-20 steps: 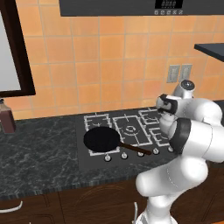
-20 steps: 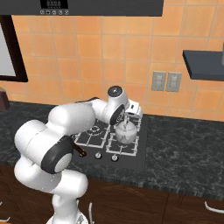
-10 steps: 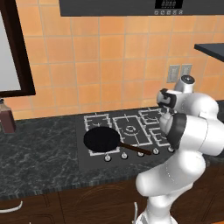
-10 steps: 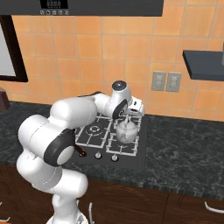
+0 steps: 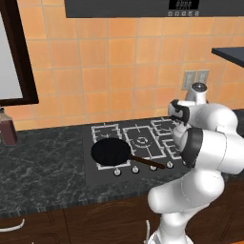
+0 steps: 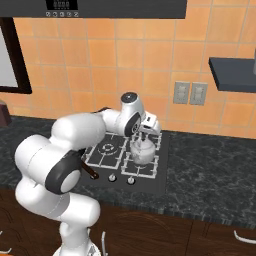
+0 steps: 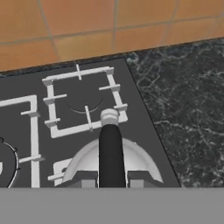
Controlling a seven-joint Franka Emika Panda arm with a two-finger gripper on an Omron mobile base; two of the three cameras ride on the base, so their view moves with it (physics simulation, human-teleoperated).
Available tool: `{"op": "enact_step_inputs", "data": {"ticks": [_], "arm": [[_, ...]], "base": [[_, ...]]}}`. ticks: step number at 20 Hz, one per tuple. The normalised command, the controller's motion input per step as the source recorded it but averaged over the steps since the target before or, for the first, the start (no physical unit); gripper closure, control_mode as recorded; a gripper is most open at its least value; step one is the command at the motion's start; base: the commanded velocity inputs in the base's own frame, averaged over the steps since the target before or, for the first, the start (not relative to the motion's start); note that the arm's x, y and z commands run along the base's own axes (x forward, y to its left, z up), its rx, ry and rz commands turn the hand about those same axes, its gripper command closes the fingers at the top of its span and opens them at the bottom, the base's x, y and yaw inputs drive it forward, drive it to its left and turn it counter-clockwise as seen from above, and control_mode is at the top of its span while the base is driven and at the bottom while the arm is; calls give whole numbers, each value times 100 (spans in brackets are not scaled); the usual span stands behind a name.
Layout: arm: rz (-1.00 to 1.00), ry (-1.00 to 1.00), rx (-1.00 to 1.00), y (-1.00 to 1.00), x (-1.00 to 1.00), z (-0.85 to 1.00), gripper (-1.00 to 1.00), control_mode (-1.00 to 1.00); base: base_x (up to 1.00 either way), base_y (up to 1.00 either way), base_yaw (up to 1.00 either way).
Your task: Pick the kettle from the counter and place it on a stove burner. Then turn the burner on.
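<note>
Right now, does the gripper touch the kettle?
Touching. In the hand view, the gripper fingers sit on both sides of the kettle handle.

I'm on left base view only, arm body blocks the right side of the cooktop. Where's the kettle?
Observer: Right base view has the kettle on the front-right stove burner, beside the central ringed burner.
Operator: Gripper on it?
Observer: The gripper is directly above the kettle, at the top of its handle; the hand view has the dark handle running between the fingertips.
Operator: Shut or open?
Observer: Cannot tell; the fingertips sit close on either side of the handle, but contact isn't clear.
</note>
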Motion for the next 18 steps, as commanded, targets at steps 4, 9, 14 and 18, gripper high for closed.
{"op": "enact_step_inputs", "data": {"ticks": [4, 9, 14, 18], "arm": [[-12, 4, 0, 0, -17, 0, 100, -100], [-12, 4, 0, 0, -24, 0, 100, -100], [-12, 1, 0, 0, -2, 0, -100, -100], [-11, 0, 0, 0, 0, 0, -100, -100]], "base": [[0, 0, 0], [0, 0, 0], [0, 0, 0], [0, 0, 0]]}}
